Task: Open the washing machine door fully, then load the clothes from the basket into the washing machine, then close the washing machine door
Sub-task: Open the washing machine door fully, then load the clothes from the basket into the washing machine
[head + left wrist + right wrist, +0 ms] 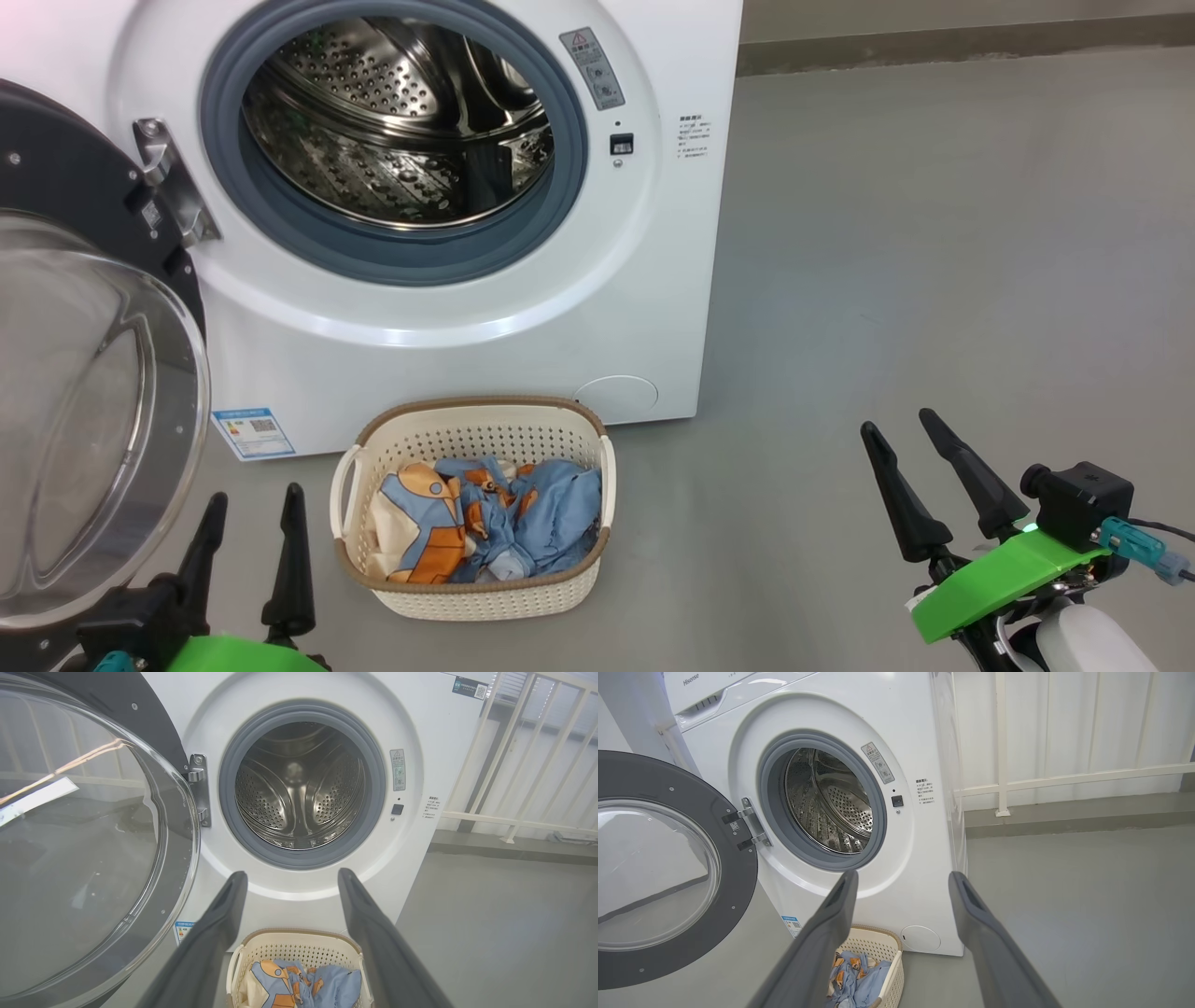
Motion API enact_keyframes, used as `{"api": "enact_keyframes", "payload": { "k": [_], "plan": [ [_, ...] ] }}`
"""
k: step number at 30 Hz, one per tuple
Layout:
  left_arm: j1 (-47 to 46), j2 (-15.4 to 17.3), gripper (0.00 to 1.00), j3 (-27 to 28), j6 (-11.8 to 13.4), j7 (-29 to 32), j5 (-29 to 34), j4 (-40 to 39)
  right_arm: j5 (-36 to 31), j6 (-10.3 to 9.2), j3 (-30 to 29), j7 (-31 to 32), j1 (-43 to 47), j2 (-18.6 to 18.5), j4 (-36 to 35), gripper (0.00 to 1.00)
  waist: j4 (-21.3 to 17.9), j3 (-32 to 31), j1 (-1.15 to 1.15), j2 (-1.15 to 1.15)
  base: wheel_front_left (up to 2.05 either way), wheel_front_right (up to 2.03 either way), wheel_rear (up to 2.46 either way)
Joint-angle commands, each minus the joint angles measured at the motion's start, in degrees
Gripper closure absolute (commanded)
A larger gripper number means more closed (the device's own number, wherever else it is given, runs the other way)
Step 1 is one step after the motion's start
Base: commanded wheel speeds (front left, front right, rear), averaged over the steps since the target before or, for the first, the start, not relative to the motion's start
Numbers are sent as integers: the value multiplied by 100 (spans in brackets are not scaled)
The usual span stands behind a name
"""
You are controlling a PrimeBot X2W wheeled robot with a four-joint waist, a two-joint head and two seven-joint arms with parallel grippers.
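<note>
drum mouth (397, 121) unblocked, door (84, 373) swung wide left

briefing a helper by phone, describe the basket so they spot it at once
Find the white washing machine with its door open. On the grey floor before it sits the basket: cream perforated plastic, brown rim, blue and orange clothes inside.

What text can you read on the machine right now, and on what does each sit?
"Hisense": brand mark on the washing machine, top panel.
Blue label sticker, low on the front: too small to read.
Grey warning sticker, upper front: triangle sign, words too small.
Printed lines right of it: blurred.
Dark QR sticker, top corner: unreadable.
</note>
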Motion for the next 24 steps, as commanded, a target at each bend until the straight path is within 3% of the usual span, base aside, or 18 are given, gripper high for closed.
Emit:
{"api": "enact_keyframes", "payload": {
  "k": [1,24],
  "plan": [
    [-130,99,0,221,-30,-69,51,-123,-93,9,87,-69,-33,-60,-147,0,0,-3,0,0,0,0,0],
    [-190,149,0,214,-30,-70,103,-122,-80,9,108,-69,-42,-56,-149,0,32,10,0,0,1,-1,0]
  ]
}}
